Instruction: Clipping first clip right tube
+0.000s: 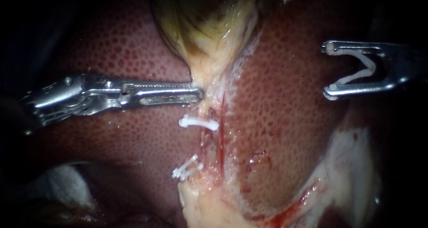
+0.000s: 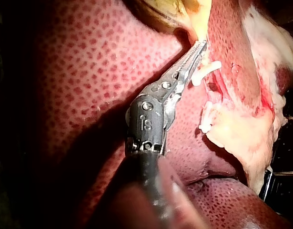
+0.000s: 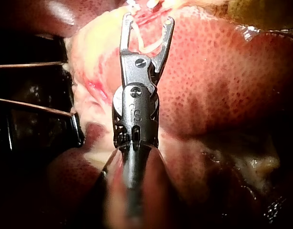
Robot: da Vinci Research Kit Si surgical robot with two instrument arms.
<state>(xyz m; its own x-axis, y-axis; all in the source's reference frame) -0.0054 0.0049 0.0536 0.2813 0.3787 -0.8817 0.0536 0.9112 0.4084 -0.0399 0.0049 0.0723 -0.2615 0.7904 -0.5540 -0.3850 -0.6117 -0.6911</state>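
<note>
Where the yellowish gallbladder [image 1: 209, 22] narrows, the thin dark-red right tube [image 1: 220, 138] runs down the middle of the mottled red liver [image 1: 290, 98], just beside two closed white clips [image 1: 199, 122]. Its lower end is lost in pale tissue. My right instrument [image 1: 329, 69] hangs well apart, near the liver's right edge, its wide jaws holding an open white plastic clip [image 1: 369, 68]. My left instrument [image 1: 198, 94] has its jaws closed together at the gallbladder's neck; whether they pinch tissue is hard to make out.

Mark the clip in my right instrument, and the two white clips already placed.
loaded clip [image 1: 369, 69], endoscope view, on its bend.
upper placed clip [image 1: 199, 122], endoscope view, mid-length.
lower placed clip [image 1: 186, 167], endoscope view, mid-length.
</note>
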